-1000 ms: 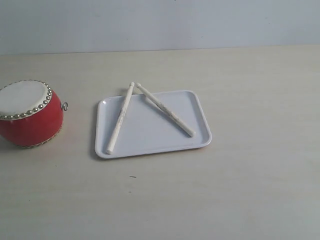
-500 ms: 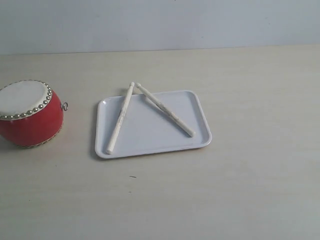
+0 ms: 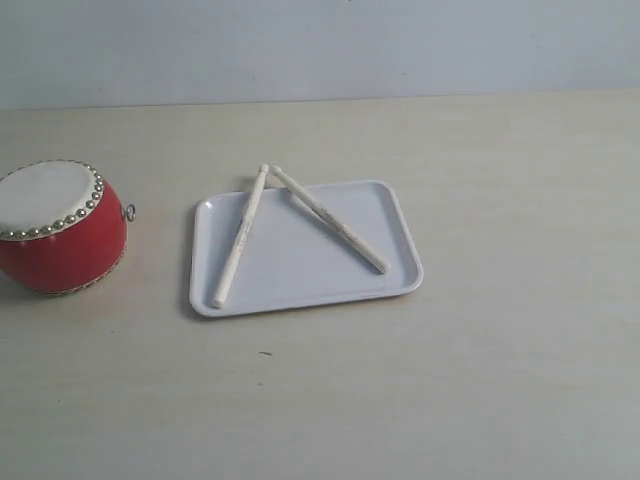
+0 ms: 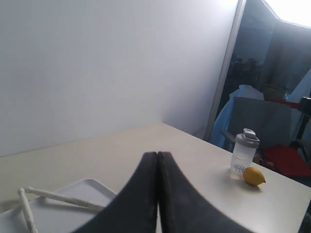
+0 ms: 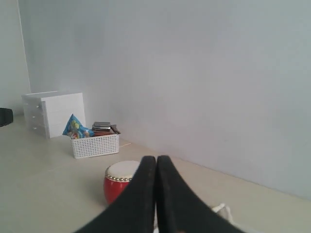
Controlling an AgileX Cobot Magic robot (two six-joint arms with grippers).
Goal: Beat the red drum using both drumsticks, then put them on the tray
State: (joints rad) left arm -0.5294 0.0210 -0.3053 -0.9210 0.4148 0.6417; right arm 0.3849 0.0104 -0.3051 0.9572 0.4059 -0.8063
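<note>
Left gripper (image 4: 157, 158) and right gripper (image 5: 156, 160): jaws pressed together, empty. Both drumsticks (image 3: 239, 238) lie on the tray (image 3: 300, 262), far tips nearly touching; the red drum (image 3: 62, 245) stands near it. Recommended: open wide, grasp each stick mid-shaft.

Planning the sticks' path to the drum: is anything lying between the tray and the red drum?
Nothing visible does: only bare tabletop lies between the flat white plastic tray holding both slim cream wooden drumsticks and the squat glossy red drum.
</note>
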